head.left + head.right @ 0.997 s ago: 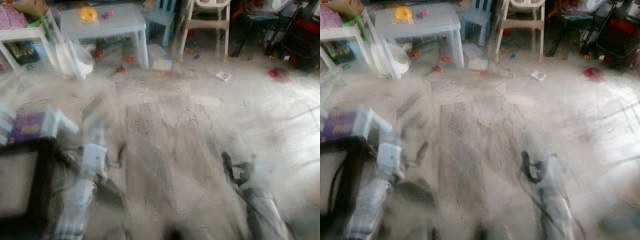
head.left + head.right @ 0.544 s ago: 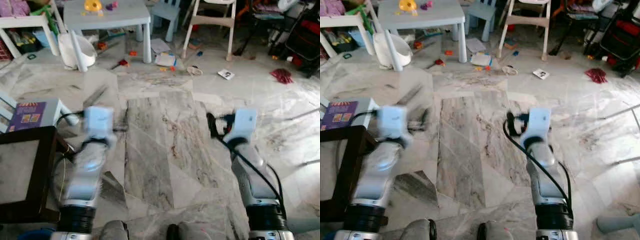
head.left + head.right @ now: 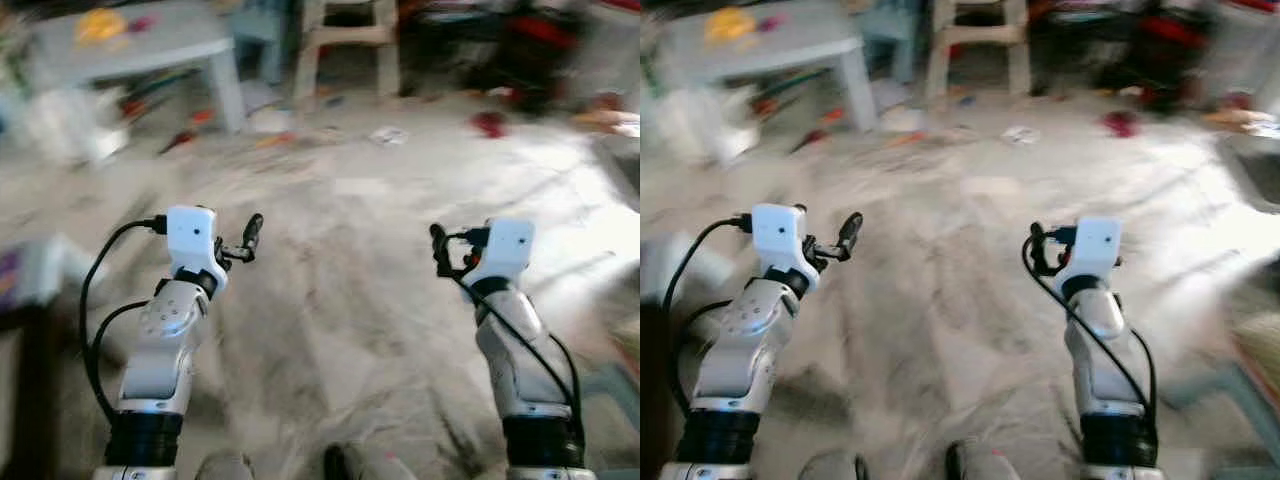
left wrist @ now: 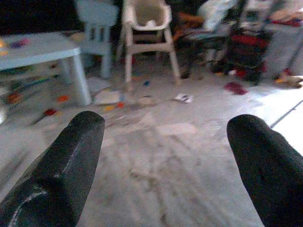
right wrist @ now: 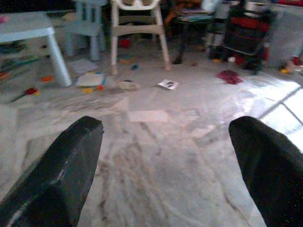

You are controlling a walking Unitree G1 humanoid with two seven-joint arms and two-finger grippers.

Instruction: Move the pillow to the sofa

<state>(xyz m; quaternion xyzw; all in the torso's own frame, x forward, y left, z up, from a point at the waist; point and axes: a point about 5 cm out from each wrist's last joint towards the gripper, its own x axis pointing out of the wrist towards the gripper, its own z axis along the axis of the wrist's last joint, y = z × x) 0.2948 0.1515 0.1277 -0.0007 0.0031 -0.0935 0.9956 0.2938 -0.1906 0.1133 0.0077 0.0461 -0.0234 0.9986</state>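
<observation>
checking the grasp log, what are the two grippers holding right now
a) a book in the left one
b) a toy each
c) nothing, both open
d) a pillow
c, in each wrist view the two black fingers stand wide apart with bare marble floor between them.

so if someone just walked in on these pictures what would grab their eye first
Most likely the two silver arms held out over the bare marble floor, the left gripper and the right gripper both open and holding nothing. Beyond them lies a cluttered play corner: a pale blue table with toys scattered under it, and a white high chair beside it. A dark red scrap lies on the floor further right.
</observation>
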